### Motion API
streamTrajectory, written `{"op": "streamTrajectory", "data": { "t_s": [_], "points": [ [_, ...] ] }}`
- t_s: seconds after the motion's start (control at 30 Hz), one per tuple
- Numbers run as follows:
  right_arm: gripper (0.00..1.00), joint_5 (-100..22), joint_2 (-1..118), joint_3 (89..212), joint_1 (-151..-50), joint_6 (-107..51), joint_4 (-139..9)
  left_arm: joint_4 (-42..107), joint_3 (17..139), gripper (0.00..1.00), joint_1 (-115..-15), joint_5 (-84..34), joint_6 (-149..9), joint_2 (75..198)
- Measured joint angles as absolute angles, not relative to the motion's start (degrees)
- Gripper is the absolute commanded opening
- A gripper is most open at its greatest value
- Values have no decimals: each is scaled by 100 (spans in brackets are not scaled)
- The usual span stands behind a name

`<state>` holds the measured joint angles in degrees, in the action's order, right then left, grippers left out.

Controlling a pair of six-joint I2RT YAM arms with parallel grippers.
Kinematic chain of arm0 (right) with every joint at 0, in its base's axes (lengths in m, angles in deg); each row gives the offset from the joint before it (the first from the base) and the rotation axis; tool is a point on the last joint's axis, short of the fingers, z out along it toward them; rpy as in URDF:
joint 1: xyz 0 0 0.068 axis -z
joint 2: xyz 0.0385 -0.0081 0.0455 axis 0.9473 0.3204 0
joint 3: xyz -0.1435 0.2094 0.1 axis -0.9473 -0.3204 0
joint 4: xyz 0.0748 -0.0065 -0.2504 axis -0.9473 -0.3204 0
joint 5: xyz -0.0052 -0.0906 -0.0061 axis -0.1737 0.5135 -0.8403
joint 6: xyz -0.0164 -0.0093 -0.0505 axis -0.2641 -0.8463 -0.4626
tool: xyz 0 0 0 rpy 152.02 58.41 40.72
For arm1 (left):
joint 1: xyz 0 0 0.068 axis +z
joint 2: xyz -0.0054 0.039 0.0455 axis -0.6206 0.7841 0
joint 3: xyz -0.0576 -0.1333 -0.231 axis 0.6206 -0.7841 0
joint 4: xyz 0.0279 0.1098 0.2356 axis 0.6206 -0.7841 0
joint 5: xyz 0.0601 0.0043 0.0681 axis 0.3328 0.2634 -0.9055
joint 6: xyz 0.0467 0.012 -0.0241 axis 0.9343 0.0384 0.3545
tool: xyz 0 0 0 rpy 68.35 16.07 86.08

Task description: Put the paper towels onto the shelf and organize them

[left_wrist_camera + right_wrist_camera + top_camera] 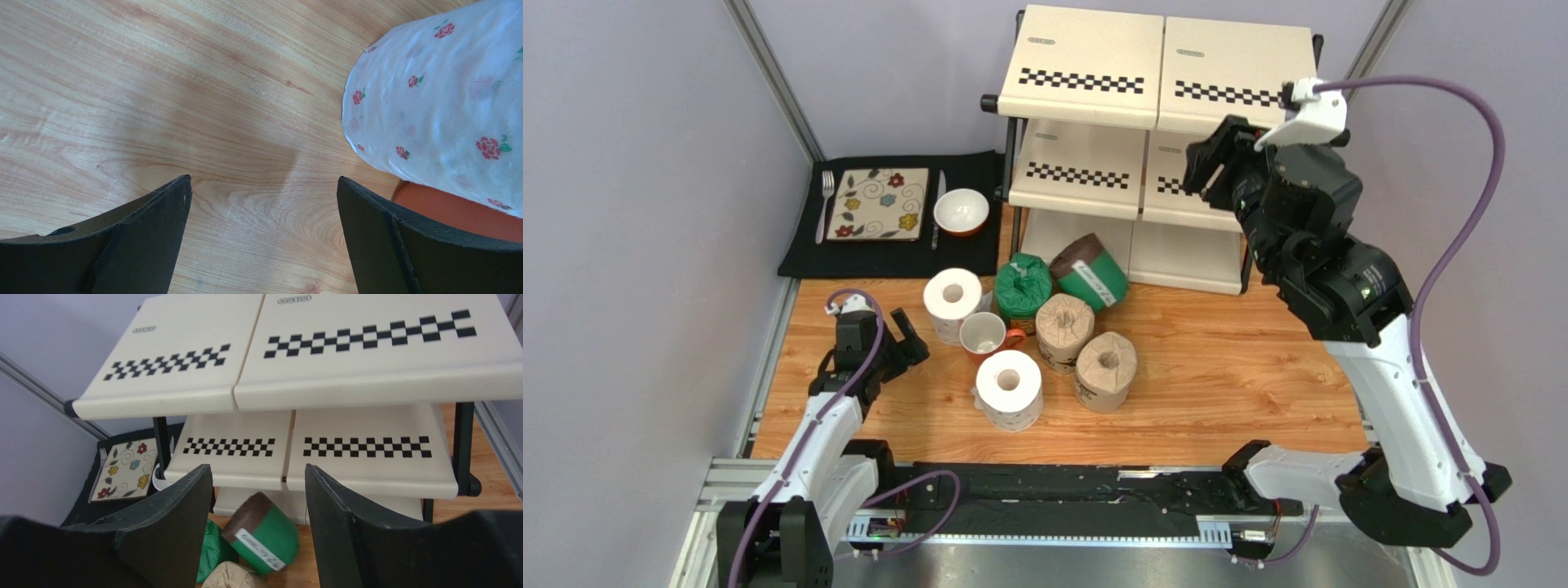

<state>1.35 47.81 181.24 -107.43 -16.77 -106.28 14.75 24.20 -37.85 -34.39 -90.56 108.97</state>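
Paper towels (pixel 1065 328): six rolls on the table (pixel 1259 380), right of the left gripper (pixel 264 187) (jaws apart). White roll (pixel 442 104) lies just beside its right finger. Right gripper (pixel 258 478), jaws apart, is above the rolls, facing the shelf (pixel 368 373).

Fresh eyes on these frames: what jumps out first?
Six paper towels crowd the middle of the table around a mug, just in front of the shelf, whose visible panels hold no roll. The right gripper hangs open and empty, high in front of the shelf's middle tier. The left gripper sits open, low over the wood beside a white roll.
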Motion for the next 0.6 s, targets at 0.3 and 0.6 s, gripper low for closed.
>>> {"op": "streamTrajectory", "data": {
  "t_s": [0.3, 0.6],
  "points": [
    [61, -55, 3725, 16222, -10741, -1251, -10503, 1473, 2420, 96, -3785, -3358, -9056, 10995],
    [68, -665, 3858, 14996, -10739, -726, -10270, 1473, 2420, 96, -3783, -3356, -9053, 10997]
  ]
}}
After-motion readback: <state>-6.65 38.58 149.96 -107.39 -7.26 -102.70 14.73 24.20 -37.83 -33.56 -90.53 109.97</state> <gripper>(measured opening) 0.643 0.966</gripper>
